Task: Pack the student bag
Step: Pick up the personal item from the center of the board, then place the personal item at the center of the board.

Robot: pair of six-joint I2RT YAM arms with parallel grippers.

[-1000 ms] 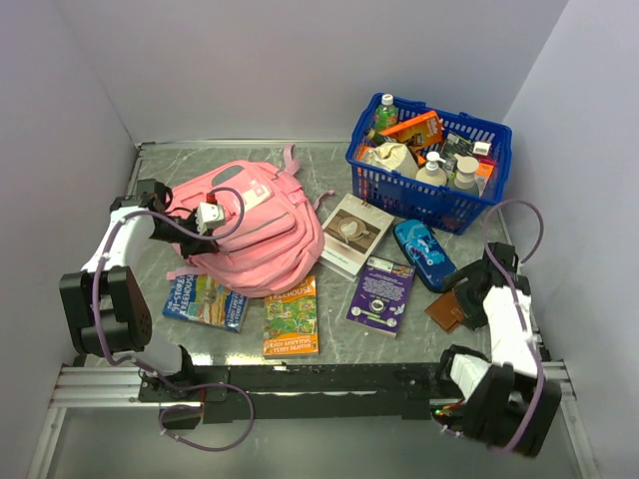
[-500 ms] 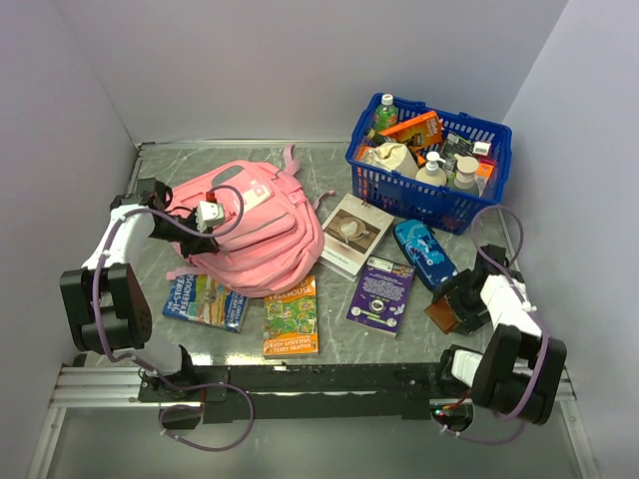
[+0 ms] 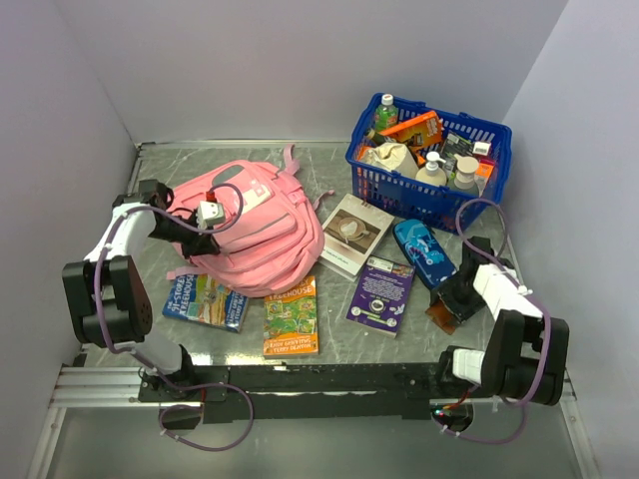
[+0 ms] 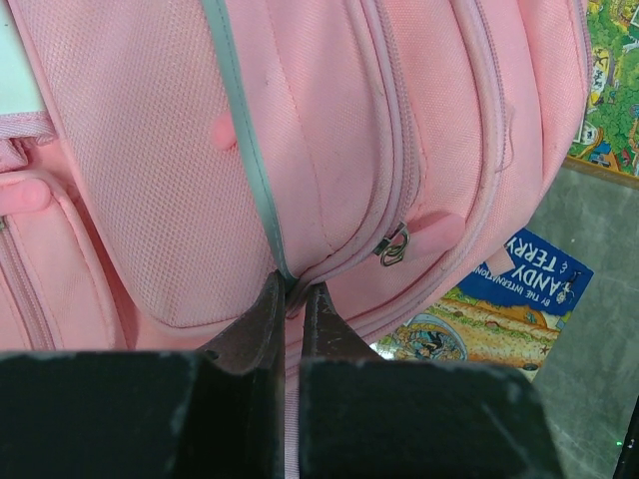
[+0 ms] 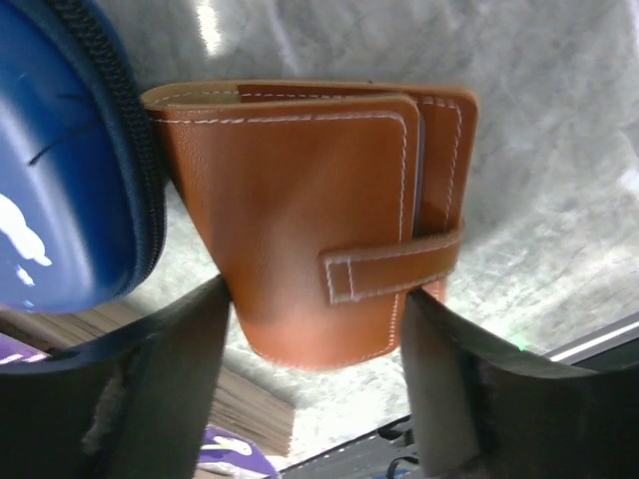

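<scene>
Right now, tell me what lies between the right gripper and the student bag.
In the top view, the purple book lies flat between the right gripper and the student bag; the white book sits just beyond that line.

You have a student bag of matt pink woven cloth, finely grained. The wallet looks like smooth tan leather with pale stitching. The case is glossy blue, the desk shiny grey marbling, and the basket blue plastic.
</scene>
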